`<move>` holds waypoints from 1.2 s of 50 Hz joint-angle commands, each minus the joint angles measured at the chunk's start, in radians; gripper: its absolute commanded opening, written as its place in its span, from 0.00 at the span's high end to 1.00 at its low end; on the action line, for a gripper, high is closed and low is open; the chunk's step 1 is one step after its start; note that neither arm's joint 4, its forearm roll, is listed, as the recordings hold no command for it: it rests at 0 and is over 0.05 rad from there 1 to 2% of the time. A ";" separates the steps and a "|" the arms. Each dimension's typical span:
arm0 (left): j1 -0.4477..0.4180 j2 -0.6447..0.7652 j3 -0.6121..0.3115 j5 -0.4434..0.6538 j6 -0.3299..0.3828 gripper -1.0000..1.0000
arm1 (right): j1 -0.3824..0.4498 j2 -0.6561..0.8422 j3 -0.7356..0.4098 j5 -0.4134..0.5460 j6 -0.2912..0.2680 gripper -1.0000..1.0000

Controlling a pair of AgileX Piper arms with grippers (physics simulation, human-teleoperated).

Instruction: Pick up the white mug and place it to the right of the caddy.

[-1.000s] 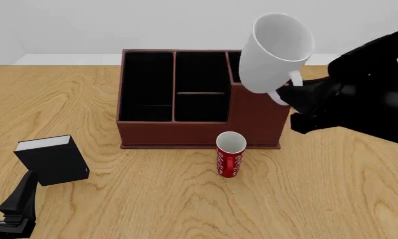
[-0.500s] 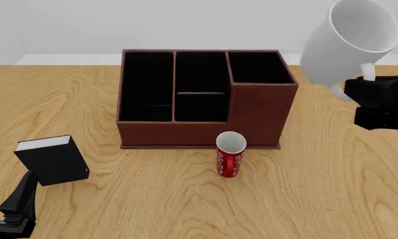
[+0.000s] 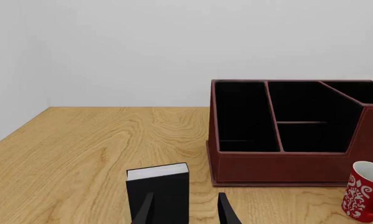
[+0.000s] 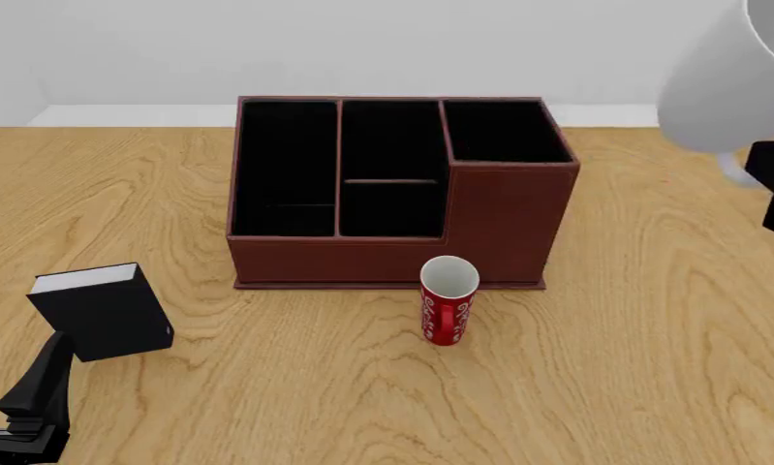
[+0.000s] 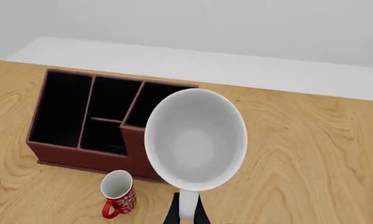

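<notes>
Plain white mug (image 4: 729, 82) all over, pale grey in the shade of its bowl. The caddy (image 4: 400, 247) shows dark reddish-brown walls with black-lined compartments. There's a red cup (image 4: 448, 300) with white curly patterning (white inside too). Small black book (image 4: 103, 312), white page edge on top. Light wood-grain table (image 4: 619, 368), black gripper fingers (image 3: 225, 212).

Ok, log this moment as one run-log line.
right pincer: holds plain white ceramic mug by handle, airborne right of reddish-brown leather caddy | left pincer: open, idle
</notes>
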 commanded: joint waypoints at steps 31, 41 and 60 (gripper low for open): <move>0.000 0.000 0.000 0.000 0.000 0.00 | -0.109 0.078 -0.018 -0.075 0.086 1.00; 0.000 0.000 0.000 0.000 0.000 0.00 | -0.123 0.198 -0.026 -0.149 0.095 1.00; 0.000 0.000 0.000 0.000 0.000 0.00 | -0.140 0.366 -0.131 -0.177 0.081 1.00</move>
